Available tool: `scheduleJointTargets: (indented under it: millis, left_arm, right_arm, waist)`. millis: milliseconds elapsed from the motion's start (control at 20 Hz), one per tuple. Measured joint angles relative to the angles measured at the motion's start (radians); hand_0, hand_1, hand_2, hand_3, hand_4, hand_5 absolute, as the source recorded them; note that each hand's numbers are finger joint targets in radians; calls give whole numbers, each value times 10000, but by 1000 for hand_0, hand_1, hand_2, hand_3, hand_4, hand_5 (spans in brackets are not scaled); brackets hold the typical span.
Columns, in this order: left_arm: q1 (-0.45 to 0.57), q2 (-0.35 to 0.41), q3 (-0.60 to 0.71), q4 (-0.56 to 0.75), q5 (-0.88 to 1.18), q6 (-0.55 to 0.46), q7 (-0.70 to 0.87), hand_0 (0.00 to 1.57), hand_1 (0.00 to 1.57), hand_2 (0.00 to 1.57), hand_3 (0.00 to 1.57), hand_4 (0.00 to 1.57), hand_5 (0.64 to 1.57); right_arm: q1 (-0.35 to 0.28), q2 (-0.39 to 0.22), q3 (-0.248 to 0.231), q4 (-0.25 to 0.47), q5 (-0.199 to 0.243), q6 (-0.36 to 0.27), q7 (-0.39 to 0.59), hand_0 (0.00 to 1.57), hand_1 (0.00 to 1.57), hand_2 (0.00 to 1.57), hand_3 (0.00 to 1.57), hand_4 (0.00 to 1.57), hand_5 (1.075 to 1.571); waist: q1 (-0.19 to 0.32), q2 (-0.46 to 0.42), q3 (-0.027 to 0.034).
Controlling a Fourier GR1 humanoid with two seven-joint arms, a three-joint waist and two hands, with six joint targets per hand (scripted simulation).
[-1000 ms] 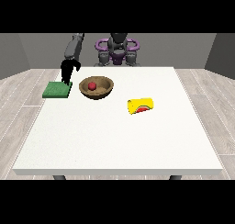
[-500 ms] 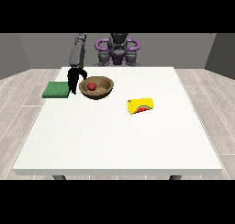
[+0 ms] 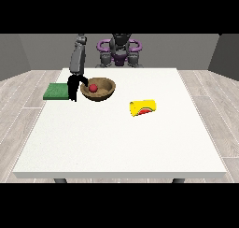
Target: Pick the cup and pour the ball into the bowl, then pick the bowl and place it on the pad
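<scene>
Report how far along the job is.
Done: the small red ball lies in the brown wooden bowl, and the yellow cup lies on its side. In hand: the hand at the view's left is at the bowl's rim. Left: the bowl onto the green pad.

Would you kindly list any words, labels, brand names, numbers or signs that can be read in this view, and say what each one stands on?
There is no readable text anywhere in this view.
The yellow cup, lying on its side, shows a red patch, but no letters or digits can be made out on it.
The wooden bowl, the red ball in it, the green pad and the white table carry no markings.
</scene>
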Motion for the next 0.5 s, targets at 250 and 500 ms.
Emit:
scheduleJointTargets:
  millis: [250,500]
  left_arm:
    - [402,165,101,-360,233,-32,15,0,0,0,0,1024,1536]
    - [435,485,278,-207,473,-179,-13,0,0,0,0,1023,1540]
  right_arm:
    - [-259,32,81,486,88,-72,-518,0,0,0,0,444,1547]
    - [-788,546,315,567,218,-734,-527,0,0,0,0,477,1547]
  waist:
    - [-65,23,-52]
    - [-124,-21,-72]
